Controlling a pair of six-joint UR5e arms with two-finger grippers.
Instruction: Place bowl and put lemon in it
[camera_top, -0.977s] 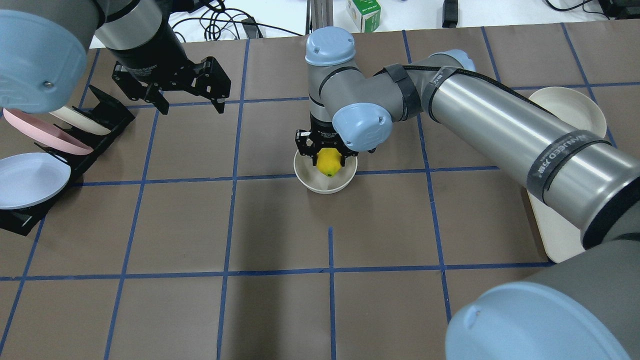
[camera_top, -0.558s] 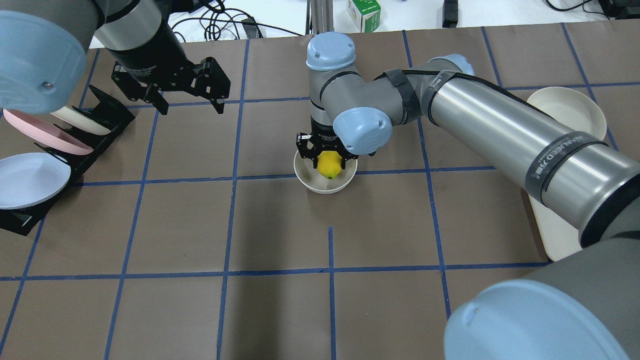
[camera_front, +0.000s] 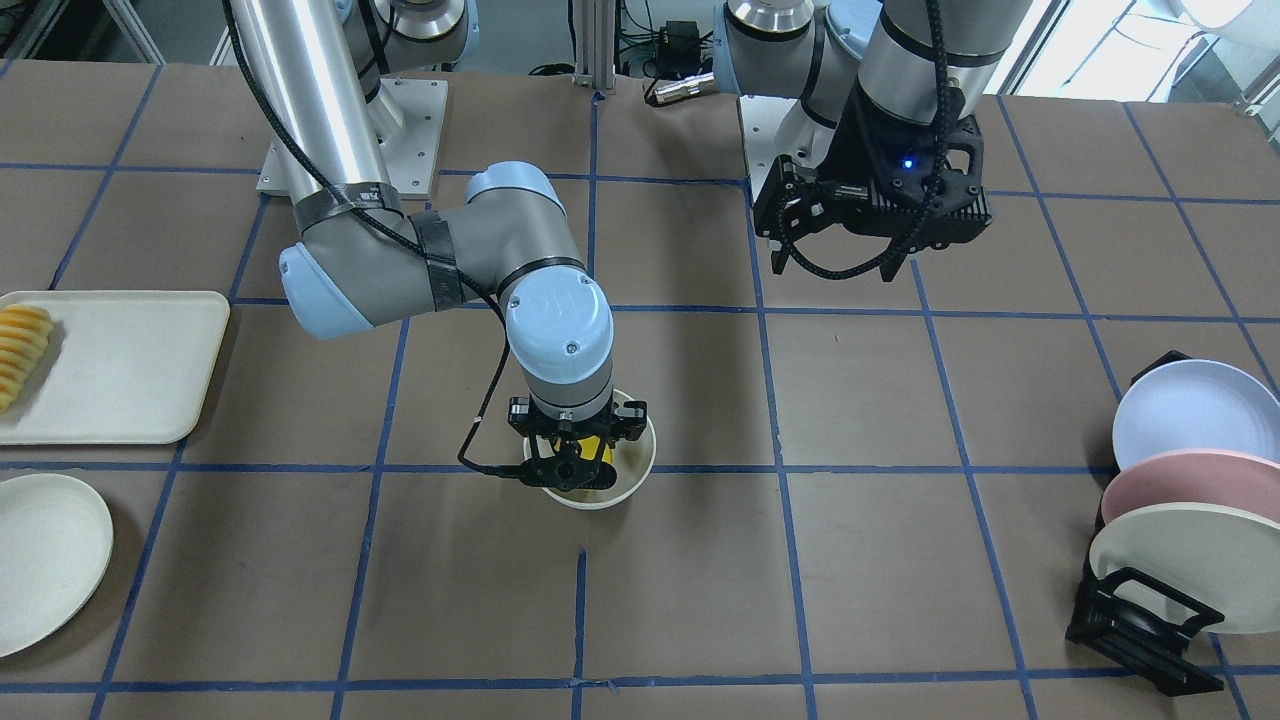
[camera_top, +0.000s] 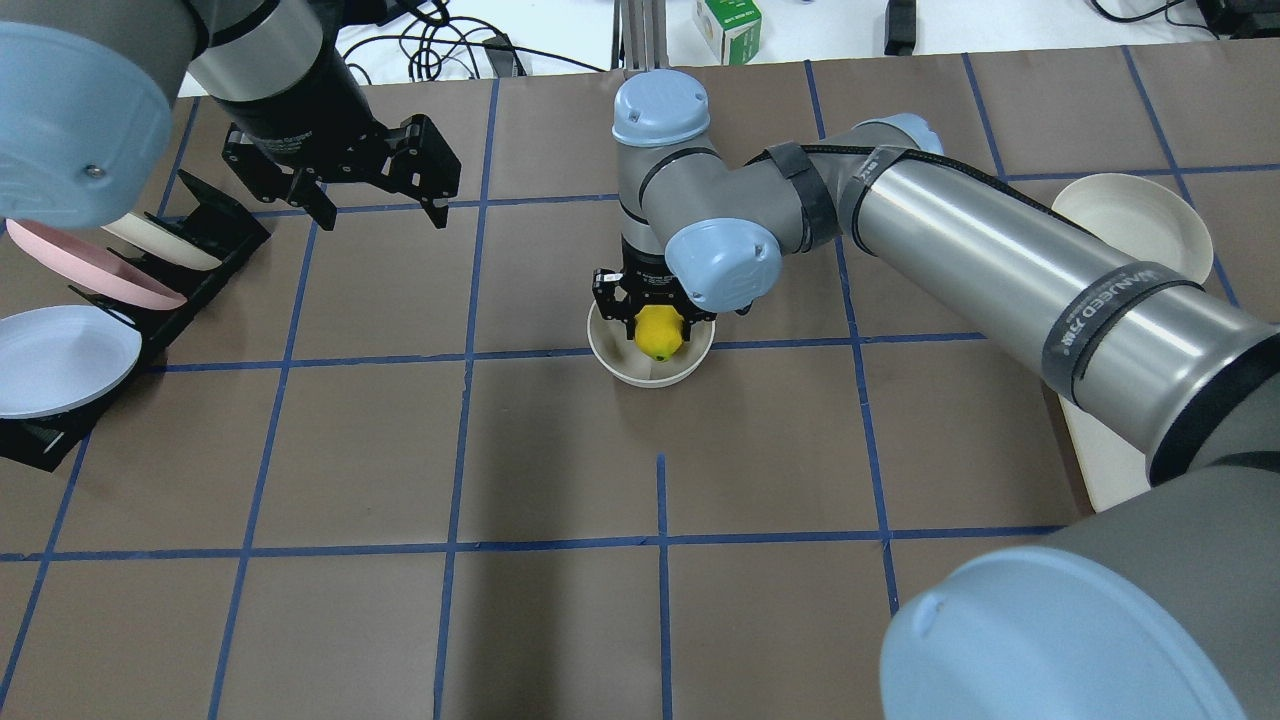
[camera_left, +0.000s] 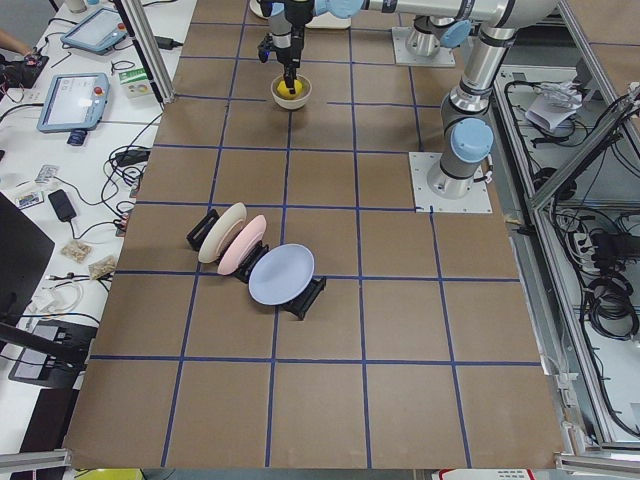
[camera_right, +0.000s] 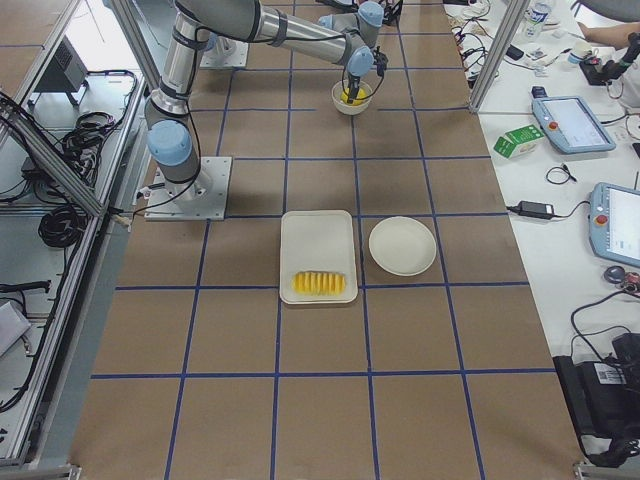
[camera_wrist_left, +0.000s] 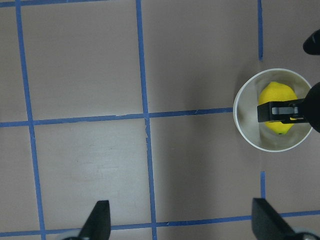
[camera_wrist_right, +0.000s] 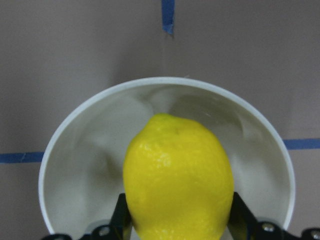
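The off-white bowl (camera_top: 650, 372) stands upright near the table's middle; it also shows in the front view (camera_front: 637, 470) and the left wrist view (camera_wrist_left: 245, 117). My right gripper (camera_top: 658, 325) reaches straight down into it, shut on the yellow lemon (camera_top: 658, 334). In the right wrist view the lemon (camera_wrist_right: 177, 175) sits between the fingers, low inside the bowl (camera_wrist_right: 70, 150); whether it touches the bottom is hidden. My left gripper (camera_top: 383, 205) is open and empty, hovering above the table's far left, well apart from the bowl.
A black rack with pastel plates (camera_top: 70, 300) stands at the left edge. A cream tray (camera_front: 120, 370) with a ridged bread roll and a flat cream plate (camera_front: 40, 560) lie on my right side. A green carton (camera_top: 728, 28) stands beyond the table's far edge.
My right gripper has sunk slightly, carrying the lemon a little deeper into the bowl. The left arm has not moved.
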